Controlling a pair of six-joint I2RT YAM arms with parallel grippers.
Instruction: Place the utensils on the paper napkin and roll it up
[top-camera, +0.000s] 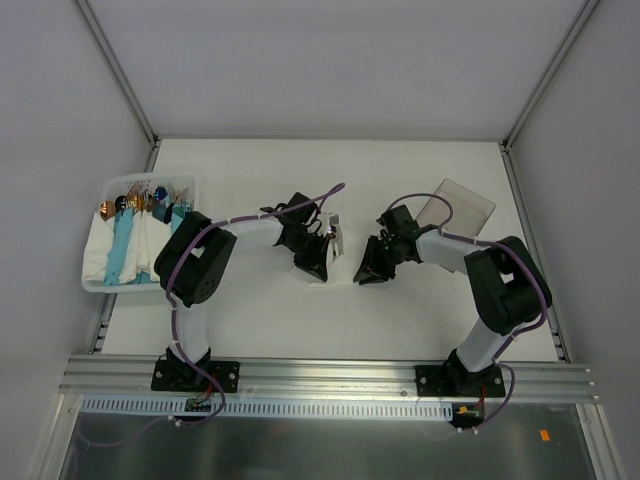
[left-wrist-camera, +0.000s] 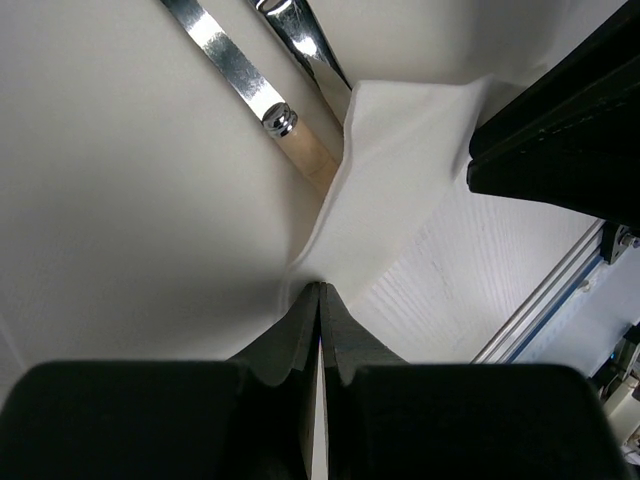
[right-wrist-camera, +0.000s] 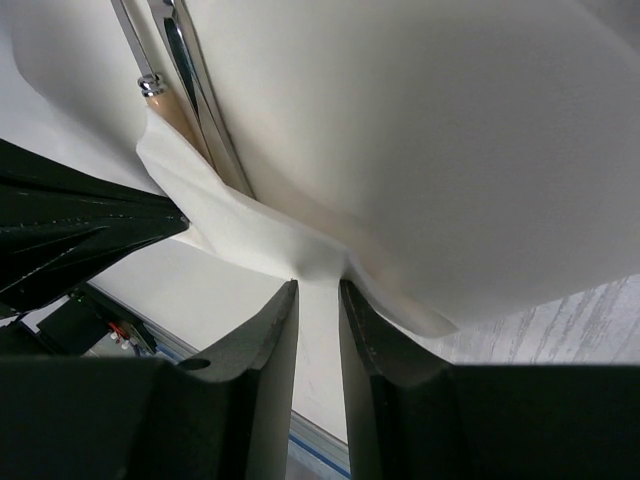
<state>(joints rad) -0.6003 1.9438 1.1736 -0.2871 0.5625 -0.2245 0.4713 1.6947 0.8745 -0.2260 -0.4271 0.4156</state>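
Left hand (left-wrist-camera: 320, 287) pinches the paper napkin (left-wrist-camera: 400, 190) beside the utensils (left-wrist-camera: 235, 72).

Bright, even overhead light fills the top view, leaving only faint soft shadows on the table (top-camera: 250, 320). Up close, my left gripper (left-wrist-camera: 320, 290) looms dark and blurred, the utensils (left-wrist-camera: 235, 80) flash hard glare, and the paper napkin (left-wrist-camera: 400, 180) looks nearly washed out.

Thin white paper napkin (left-wrist-camera: 400, 180), one edge lifted into a creased fold, drapes over the handle ends of shiny metal utensils (left-wrist-camera: 235, 80) lying side by side mid-surface (top-camera: 400, 310).
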